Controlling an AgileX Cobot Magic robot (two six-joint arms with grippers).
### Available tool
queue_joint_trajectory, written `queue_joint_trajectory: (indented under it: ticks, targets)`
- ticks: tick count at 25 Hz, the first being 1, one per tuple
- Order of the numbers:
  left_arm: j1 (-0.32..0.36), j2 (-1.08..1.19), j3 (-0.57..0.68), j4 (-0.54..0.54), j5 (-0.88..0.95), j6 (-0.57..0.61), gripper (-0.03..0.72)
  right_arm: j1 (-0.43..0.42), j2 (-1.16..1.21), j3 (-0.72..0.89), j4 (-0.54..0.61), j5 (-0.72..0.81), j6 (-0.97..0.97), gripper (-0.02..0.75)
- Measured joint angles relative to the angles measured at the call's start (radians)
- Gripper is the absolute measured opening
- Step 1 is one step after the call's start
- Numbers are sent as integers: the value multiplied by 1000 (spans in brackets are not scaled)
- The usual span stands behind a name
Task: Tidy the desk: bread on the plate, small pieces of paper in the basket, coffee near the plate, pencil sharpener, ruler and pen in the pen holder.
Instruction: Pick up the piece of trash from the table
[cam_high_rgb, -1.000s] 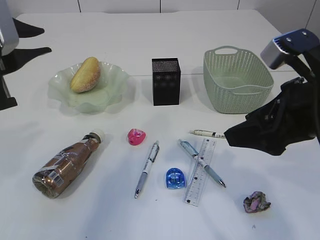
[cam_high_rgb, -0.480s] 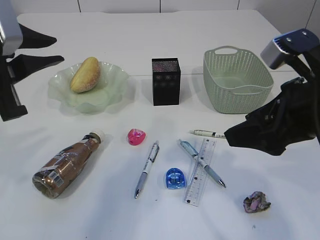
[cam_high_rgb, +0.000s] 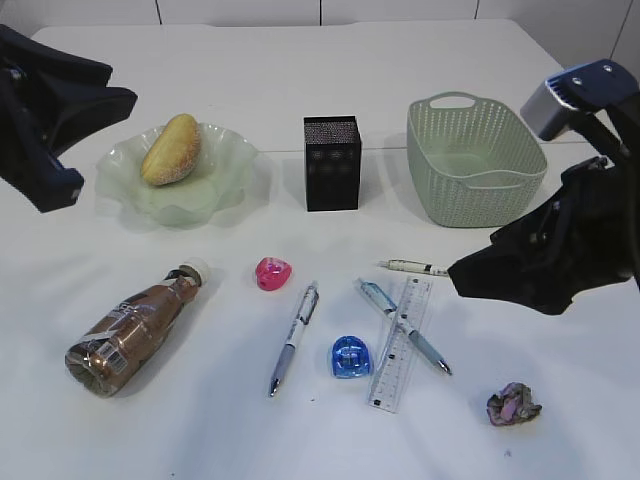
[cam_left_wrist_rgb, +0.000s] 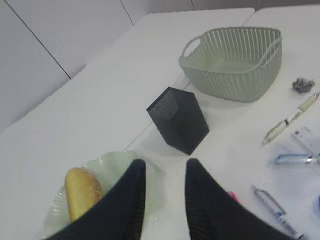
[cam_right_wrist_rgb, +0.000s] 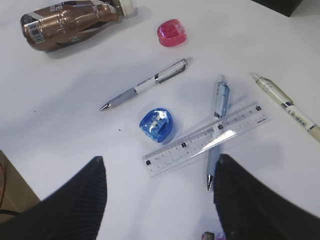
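The left hand (cam_left_wrist_rgb: 162, 200) hangs in the air at the far left of the exterior view, its two dark fingers (cam_left_wrist_rgb: 131, 200) parted by a narrow gap and holding nothing. The right hand (cam_right_wrist_rgb: 160, 195) hovers above the bench at the right side, fingers (cam_right_wrist_rgb: 75, 200) spread wide apart, empty.

Three pens (cam_high_rgb: 294, 338), two sharpeners (cam_high_rgb: 350, 357).
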Motion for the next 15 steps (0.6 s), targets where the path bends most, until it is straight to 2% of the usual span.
queue_joint_trajectory:
  ticks: [5, 7, 9, 11, 12, 13, 14, 15]
  targets:
    - [0, 0, 0, -282, -9, 0, 186, 0, 0, 0, 0, 20, 0, 522]
    - [0, 0, 0, -349, -12, 0, 186, 0, 0, 0, -29, 33, 92, 522]
    - [0, 0, 0, -384, -14, 0, 186, 0, 0, 0, -29, 33, 92, 522]
    - [0, 0, 0, -398, -18, 0, 186, 0, 0, 0, -162, 48, 265, 522]
    - [0, 0, 0, -399, -23, 0, 186, 0, 0, 0, -208, 54, 305, 522]
    - [0, 0, 0, -400, -25, 0, 186, 0, 0, 0, -208, 54, 305, 522]
    - [0, 0, 0, -403, -30, 0, 186, 0, 0, 0, -304, 80, 385, 522]
    - [0, 0, 0, -403, -32, 0, 186, 0, 0, 0, -319, 88, 398, 522]
